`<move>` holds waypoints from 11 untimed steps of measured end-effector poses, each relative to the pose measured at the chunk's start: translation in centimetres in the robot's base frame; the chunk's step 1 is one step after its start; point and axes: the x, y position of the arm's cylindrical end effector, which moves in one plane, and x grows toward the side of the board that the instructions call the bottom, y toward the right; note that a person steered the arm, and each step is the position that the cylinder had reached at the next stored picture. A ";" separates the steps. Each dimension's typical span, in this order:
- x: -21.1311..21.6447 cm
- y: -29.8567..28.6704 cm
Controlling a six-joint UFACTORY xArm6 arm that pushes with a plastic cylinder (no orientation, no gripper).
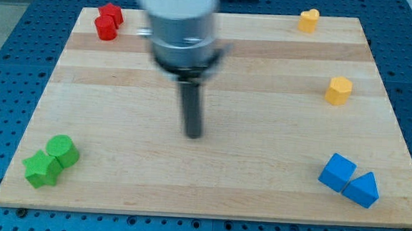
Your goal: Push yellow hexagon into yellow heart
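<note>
Eight small blocks sit spread around the pale wooden bench (208, 194), and the arm hangs right over the middle of it. The grey cylindrical arm body (179, 21), blurred, comes down from the view's top, narrows into a dark collar, then into the straight dark rod, upright, with my tip (193, 135) on bare wood near the board's centre. No fingers on this rig, so there is nothing clenched or released to report, just the rod.

Over on the view's right, the yellow hexagon block (339, 90) lies alone near the right edge, well apart from my tip. Above it, at the view's top edge of the bench, sits the yellow heart block (309, 19), clearly apart from the hexagon.

Top left, two red blocks (108, 21) are touching, shapes hard to make out. Bottom left, a green star-like block (41, 168) is pressed against a green rounded block (62, 151). Bottom right, a blue cube (337, 171) touches a blue triangular block (363, 189). My tip is far from every one of them.
</note>
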 end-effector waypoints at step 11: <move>-13.0 22.4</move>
